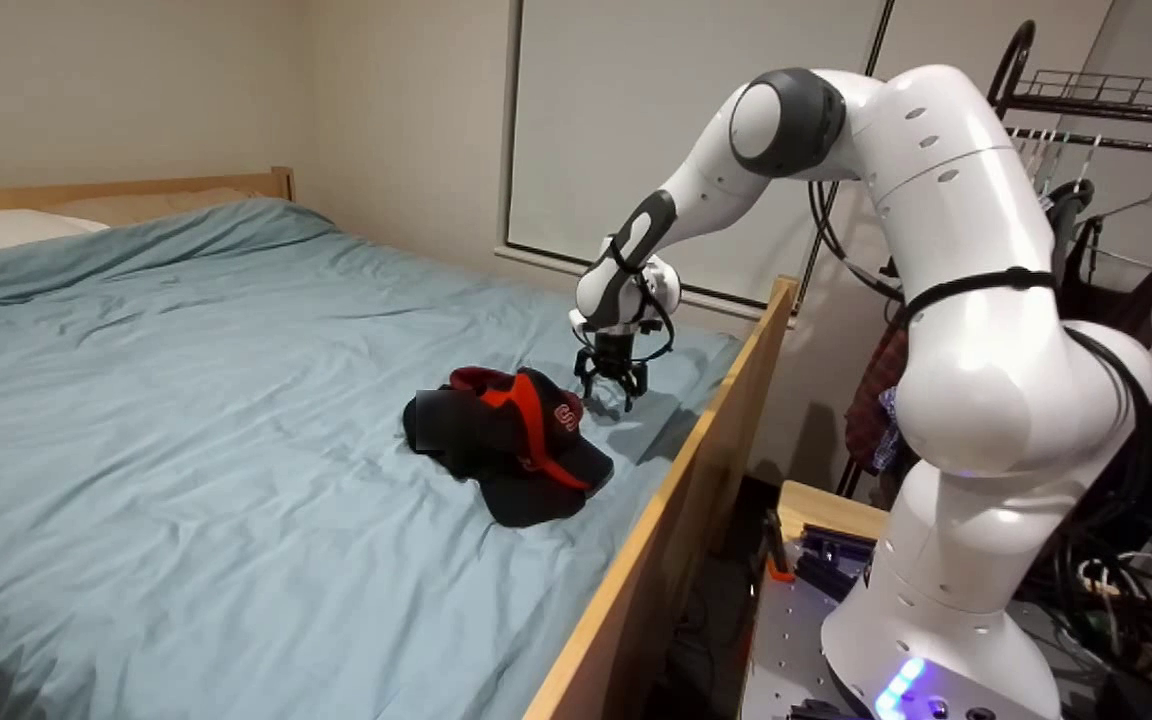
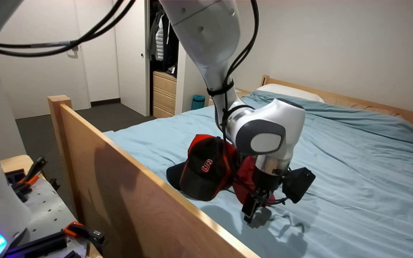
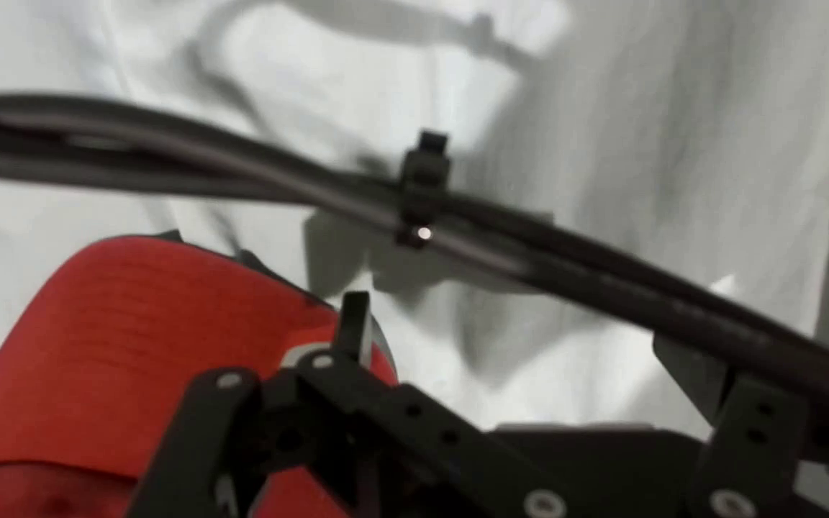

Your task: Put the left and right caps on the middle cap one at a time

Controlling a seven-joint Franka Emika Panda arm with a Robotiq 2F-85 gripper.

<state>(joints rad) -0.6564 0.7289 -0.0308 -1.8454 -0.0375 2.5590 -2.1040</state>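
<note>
Two dark brims jut from the heap of caps [image 1: 511, 430] at the centre of an exterior view, both on the side toward the wooden footboard [image 1: 666, 520]. Nearest that board it's the S cap [image 1: 566, 410], long axis on a slant: crown to the upper left, brim aimed at the lower right. Catch it in an exterior view and the emblem [image 2: 207, 165] faces us from mid-frame, visor tipping downward and a touch left. Just beside it, the second brim [image 2: 174, 175] pokes out to the left; which crown owns it I cannot tell, so closely do these caps overlap. At the left of the heap, the black end [image 1: 461, 440] is partly blurred.

And the red cap [image 2: 247, 168]! Right of the S cap, half screened by the arm [image 2: 206, 39]. Over to the wrist view: it fills the lower left, rounded edge facing up and right, the rest cut off by the frame, so its full long axis and brim direction can't be read.

What of the gripper [image 1: 609, 398]? Right of the heap, down near the blue sheet [image 1: 236, 450], jaws spread wide, cloth showing between them. One finger [image 3: 353, 324] overlaps the red cap's edge in the wrist view; touching or apart, I cannot tell. Black cable [image 3: 278, 167] slants across that frame, left edge to lower right.
</note>
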